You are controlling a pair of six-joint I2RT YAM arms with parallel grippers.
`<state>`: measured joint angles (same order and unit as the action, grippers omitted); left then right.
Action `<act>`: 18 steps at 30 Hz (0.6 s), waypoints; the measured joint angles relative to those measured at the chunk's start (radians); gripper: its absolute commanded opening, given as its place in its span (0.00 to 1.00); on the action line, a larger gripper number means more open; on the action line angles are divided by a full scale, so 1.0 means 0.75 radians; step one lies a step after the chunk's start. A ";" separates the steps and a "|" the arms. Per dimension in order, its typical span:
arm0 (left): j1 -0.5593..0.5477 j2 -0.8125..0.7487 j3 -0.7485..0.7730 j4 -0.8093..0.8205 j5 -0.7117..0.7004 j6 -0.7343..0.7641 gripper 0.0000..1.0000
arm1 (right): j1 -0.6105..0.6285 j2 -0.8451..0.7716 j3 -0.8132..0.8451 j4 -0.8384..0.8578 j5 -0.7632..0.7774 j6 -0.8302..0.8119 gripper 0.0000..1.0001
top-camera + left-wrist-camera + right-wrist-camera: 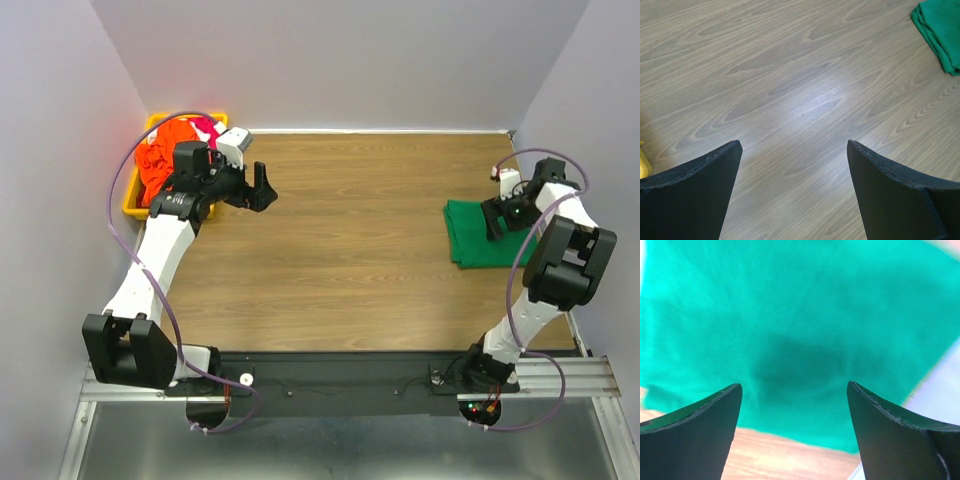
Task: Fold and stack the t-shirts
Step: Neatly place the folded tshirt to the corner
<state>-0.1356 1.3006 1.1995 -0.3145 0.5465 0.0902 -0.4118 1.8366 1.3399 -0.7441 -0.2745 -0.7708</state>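
green t-shirt (470, 240): folded flat on right side of tabletop (350, 250), mid-depth. Prob. parked there as base of the stack, away from the middle where folding would happen.
right pincer (497, 220): hung over the green t-shirt's right part, fingers apart, nothing betw. them. Read as a let-go posture, not a grip.
orange t-shirt (158, 165): crumpled in the yellow bin (133, 207), far left corner; not yet folded.
red-pink t-shirt (207, 126): only a bit showed, at the bin's far edge next to the orange one.
left pincer (262, 190): just right of the bin, over wood, fingers wide apart & empty. Prob. waiting near the bin for the next shirt.
top view only: both arms, the bin w/ contents, the whole left-right layout.
left wrist view only: wood grain betw. the two fingers (695, 195), layered folded edge of the green t-shirt at far right, a yellow sliver of bin at left edge.
right wrist view only: blurred close-up; green cloth filled most of it, w/ a dark patch on it and a wood strip at the near edge. Whether fingers touched cloth: couldn't tell.
progress (est.): one of three shirts done.
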 measured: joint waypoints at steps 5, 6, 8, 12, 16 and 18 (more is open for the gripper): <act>0.000 -0.001 0.015 -0.003 -0.001 0.000 0.99 | 0.002 -0.157 0.059 -0.105 0.003 0.069 0.96; 0.000 -0.001 0.016 -0.003 0.000 0.000 0.99 | 0.002 -0.219 0.051 -0.131 0.014 0.092 0.96; 0.000 -0.002 0.017 -0.003 -0.001 -0.001 0.99 | 0.002 -0.340 0.002 -0.147 0.048 0.136 0.96; 0.000 -0.005 0.017 -0.008 -0.001 -0.001 0.99 | 0.002 -0.543 -0.160 -0.202 0.124 0.219 0.96; 0.000 -0.005 0.035 -0.037 -0.001 0.003 0.99 | 0.002 -0.567 -0.319 -0.223 0.186 0.293 0.96; 0.000 -0.005 0.048 -0.042 0.000 0.006 0.99 | 0.002 -0.557 -0.393 -0.214 0.205 0.332 0.96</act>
<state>-0.1356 1.2968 1.2354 -0.3462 0.5465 0.0944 -0.4103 1.4185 1.0454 -0.9047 -0.1204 -0.5220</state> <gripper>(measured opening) 0.985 0.960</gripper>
